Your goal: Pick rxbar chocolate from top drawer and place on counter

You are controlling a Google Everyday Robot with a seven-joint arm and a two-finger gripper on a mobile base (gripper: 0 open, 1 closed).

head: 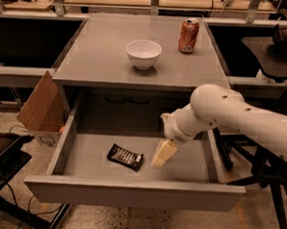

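Note:
The rxbar chocolate [125,157], a small flat bar in a black wrapper, lies on the floor of the open top drawer [129,193], left of the middle. My gripper [162,154] hangs on the white arm inside the drawer, just to the right of the bar and close to it, pointing down. It holds nothing that I can see. The counter [103,56] is the grey top of the cabinet behind the drawer.
A white bowl [143,53] and an orange can [188,35] stand on the counter. A cardboard box [40,106] leans at the cabinet's left side. A black chair [277,51] and stands are at the right.

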